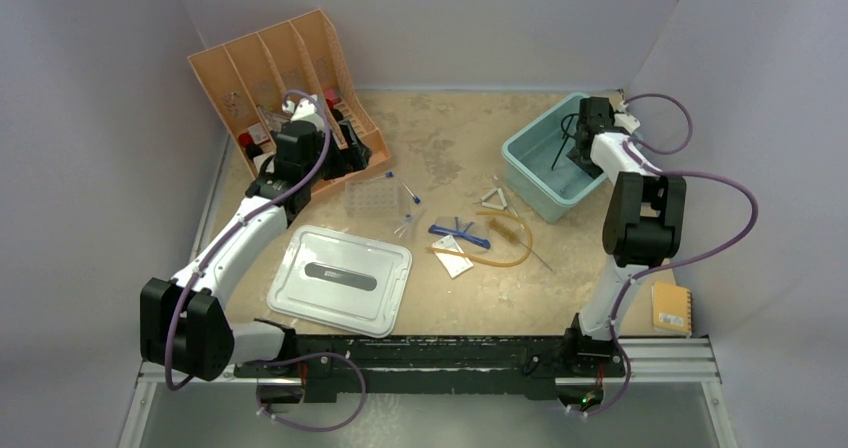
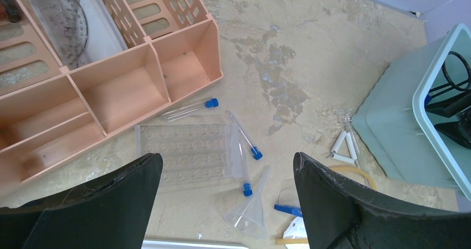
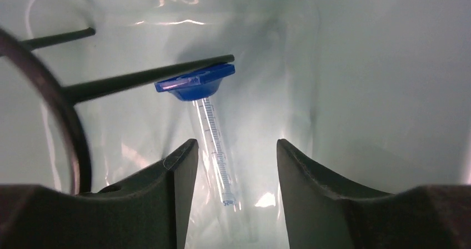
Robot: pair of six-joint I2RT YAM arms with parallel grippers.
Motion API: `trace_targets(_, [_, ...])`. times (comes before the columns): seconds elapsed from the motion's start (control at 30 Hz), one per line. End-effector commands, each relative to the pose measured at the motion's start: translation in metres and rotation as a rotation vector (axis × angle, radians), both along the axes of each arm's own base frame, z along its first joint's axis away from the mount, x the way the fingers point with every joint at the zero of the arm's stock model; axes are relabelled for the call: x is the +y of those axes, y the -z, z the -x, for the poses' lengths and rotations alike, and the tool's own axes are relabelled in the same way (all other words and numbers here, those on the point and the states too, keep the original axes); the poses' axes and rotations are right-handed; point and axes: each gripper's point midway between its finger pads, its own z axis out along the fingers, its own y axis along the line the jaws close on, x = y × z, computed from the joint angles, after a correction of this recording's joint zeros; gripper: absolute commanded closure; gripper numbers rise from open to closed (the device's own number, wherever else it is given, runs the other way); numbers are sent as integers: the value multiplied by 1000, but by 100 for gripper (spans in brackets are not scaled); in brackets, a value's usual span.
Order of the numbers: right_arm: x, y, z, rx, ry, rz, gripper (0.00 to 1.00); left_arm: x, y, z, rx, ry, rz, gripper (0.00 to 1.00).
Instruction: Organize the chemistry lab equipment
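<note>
In the left wrist view my left gripper [image 2: 226,157] stands wide open above the table with nothing between its fingers. Below it lie the clear tube rack [image 2: 183,152], three blue-capped thin tubes [image 2: 244,137] and a clear funnel [image 2: 252,207]. To the right are the wire triangle [image 2: 344,146], amber rubber hose [image 2: 355,171] and a blue tool [image 2: 289,209]. My right gripper [image 3: 236,143] is open inside the teal bin [image 1: 530,168]. A clear graduated tube with a blue foot [image 3: 214,132] lies loose between its fingers. The black wire ring [image 3: 66,121] rests at its left.
The peach slotted organizer [image 1: 270,78] stands at the back left, close to my left gripper [image 1: 335,158]. A pale lid [image 1: 340,278] lies at the front left. The small clear packet [image 1: 455,261] lies mid-table. A yellow notebook [image 1: 672,308] sits at the front right.
</note>
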Motion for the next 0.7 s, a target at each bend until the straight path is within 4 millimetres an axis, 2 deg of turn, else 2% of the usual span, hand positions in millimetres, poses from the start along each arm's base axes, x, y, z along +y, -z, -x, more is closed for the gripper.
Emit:
trace_targets(0.0, [2, -45, -2, -83, -30, 2, 43, 1, -33, -6, -88, 2, -5, 12])
trace_targets(0.2, [11, -104, 9, -172, -121, 6, 43, -1, -36, -4, -93, 7, 14, 12])
trace_targets(0.3, [19, -138, 12, -223, -237, 31, 43, -2, -38, -2, -100, 8, 33, 12])
trace_targets(0.37, [31, -157, 14, -253, -339, 21, 43, -3, -38, 1, -101, 9, 42, 12])
trace_targets(0.47, [67, -174, 17, -281, -547, -33, 48, -4, -38, 3, -100, 15, 54, 12])
trace_targets(0.53, [95, -184, 20, -301, -669, -29, 56, -4, -39, 5, -99, 14, 61, 12])
trace_targets(0.6, [134, -194, 25, -313, -808, 14, 59, -4, -38, 6, -95, 7, 71, 12])
trace_targets(0.67, [168, -200, 31, -323, -920, 58, 58, -4, -38, 7, -90, -1, 84, 12])
